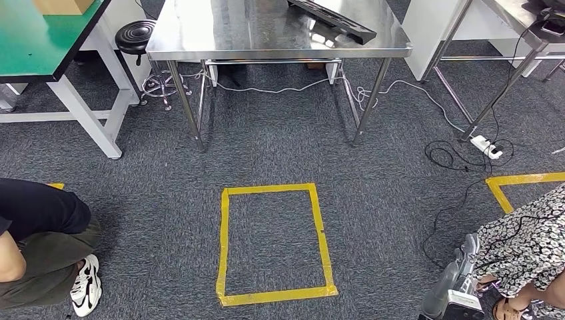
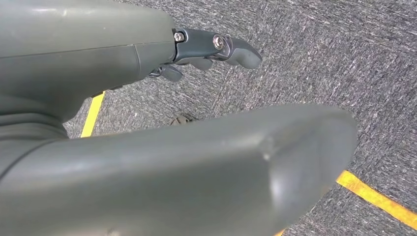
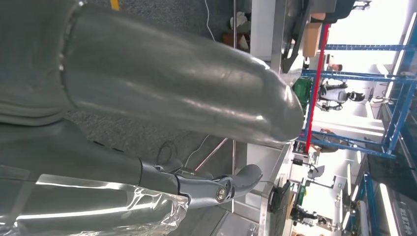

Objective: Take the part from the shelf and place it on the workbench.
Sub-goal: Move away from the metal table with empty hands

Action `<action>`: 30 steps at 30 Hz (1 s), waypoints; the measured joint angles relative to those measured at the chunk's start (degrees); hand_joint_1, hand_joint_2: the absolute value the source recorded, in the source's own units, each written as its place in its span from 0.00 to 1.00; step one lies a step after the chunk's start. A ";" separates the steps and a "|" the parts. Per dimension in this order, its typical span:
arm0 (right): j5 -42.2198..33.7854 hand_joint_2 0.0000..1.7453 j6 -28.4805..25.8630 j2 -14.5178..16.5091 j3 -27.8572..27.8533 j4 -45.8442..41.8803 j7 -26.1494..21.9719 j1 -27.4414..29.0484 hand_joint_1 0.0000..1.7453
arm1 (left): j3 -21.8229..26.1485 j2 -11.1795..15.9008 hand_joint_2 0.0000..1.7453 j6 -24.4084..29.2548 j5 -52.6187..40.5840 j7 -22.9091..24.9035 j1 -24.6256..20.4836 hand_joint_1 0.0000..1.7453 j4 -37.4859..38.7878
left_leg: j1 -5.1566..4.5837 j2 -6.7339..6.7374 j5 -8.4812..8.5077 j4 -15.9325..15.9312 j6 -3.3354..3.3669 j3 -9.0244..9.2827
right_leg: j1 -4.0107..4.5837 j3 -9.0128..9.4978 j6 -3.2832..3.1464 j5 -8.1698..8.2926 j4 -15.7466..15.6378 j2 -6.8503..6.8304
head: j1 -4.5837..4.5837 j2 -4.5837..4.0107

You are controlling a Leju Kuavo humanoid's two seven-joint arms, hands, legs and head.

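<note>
One steel workbench; one taped square; two people seated.

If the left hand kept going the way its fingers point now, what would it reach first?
Most likely the carpet. In the left wrist view the left hand holds nothing and its fingers point over bare grey floor, with nothing between them and it. The yellow tape lies off to the side. Depth is hard to judge.

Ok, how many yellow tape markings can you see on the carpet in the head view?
3. A full tape square straight ahead on the carpet before the steel table, a corner of another at the right edge, and a small scrap at the left, mostly hidden by a seated person.
</note>
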 joint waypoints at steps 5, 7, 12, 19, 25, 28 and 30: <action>-0.12 0.00 1.29 0.42 -0.49 0.14 0.13 -0.14 0.00 | 0.00 0.00 0.00 0.27 -0.08 0.26 -0.01 0.00 0.11 | -0.18 0.00 0.02 0.07 0.03 -0.08 | -0.08 -0.01 0.14 0.14 -0.04 0.00 | -0.01 0.00; -0.07 0.00 1.83 0.65 -0.68 0.27 0.13 -0.26 0.00 | 0.00 0.00 0.00 0.34 -0.11 0.39 -0.02 0.00 0.15 | -0.28 -0.01 0.04 0.10 0.08 -0.13 | -0.17 -0.05 0.25 0.21 -0.04 0.00 | -0.02 0.00; 0.22 0.00 2.30 1.12 -1.28 0.49 0.12 -0.41 0.00 | 0.00 0.01 0.00 0.40 -0.16 0.41 -0.03 0.00 0.18 | -0.69 -0.02 0.12 0.30 0.52 -0.45 | -0.58 -0.17 0.72 0.49 -0.09 0.00 | -0.03 0.00; 0.51 0.00 2.25 1.32 -2.13 0.70 -0.01 -0.60 0.00 | -0.01 -0.15 0.00 0.42 -0.48 0.33 -0.30 0.00 0.23 | -0.08 1.50 1.85 -1.15 2.44 -1.07 | -0.69 -5.79 0.21 -5.99 11.41 0.16 | 0.48 0.00; 0.58 0.00 2.19 1.32 -2.95 1.07 -0.04 -0.74 0.00 | 0.00 -0.45 0.00 0.37 -0.49 0.30 -0.39 0.00 0.28 | -0.38 3.79 2.70 -1.02 1.42 -2.05 | -0.31 0.39 1.02 -5.16 5.05 -1.80 | 0.50 0.00; 0.62 0.00 2.19 1.44 -2.97 1.11 -0.17 -0.98 0.00 | 0.00 -0.45 0.00 0.35 -0.49 0.18 -0.48 0.00 0.29 | -0.50 5.05 2.54 -0.90 0.14 -1.65 | 0.40 2.97 -0.66 -3.82 -0.27 -3.63 | 0.32 0.00; 0.66 0.00 2.15 1.49 -3.13 1.11 -0.27 -0.94 0.00 | -0.01 -0.45 0.00 0.35 -0.50 0.13 -0.55 0.00 0.30 | -0.10 5.85 2.44 -0.89 -0.80 -1.45 | 0.49 2.89 -1.95 -3.29 -0.44 -2.49 | 0.26 0.00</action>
